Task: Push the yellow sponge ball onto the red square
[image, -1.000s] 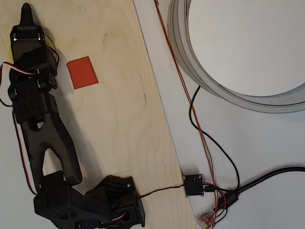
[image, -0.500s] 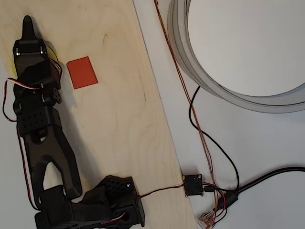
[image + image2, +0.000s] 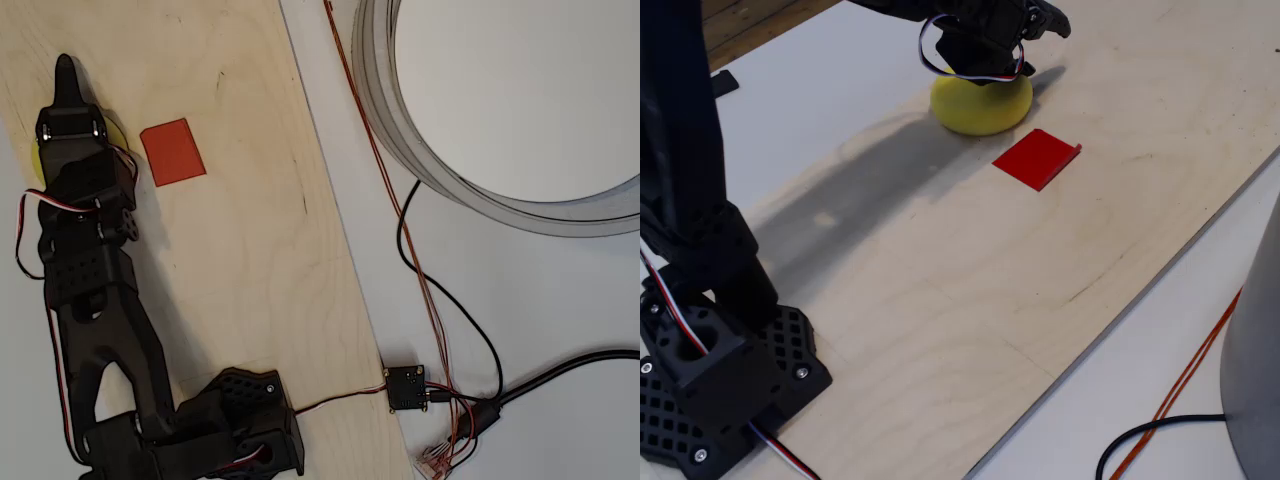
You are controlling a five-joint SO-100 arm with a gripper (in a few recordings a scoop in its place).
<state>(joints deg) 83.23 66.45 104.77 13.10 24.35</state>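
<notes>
With the tool, its state not discernible, set atop the yellow sponge ball, the ball may be squeezed and squirted past the red square.

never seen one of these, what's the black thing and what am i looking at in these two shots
The black thing is a small robot arm bolted by its base to a wooden board. One picture looks straight down from overhead; the fixed view looks across the board from low beside the base. At the arm's far end is its gripper, a two-finger pincer; whether it is open or shut cannot be told here. It sits over a yellow sponge ball, mostly hidden under the arm from overhead. Beside the ball lies a flat red square, apart from it. Nothing appears to be held. Off the board are wires and a big grey ring.
</notes>
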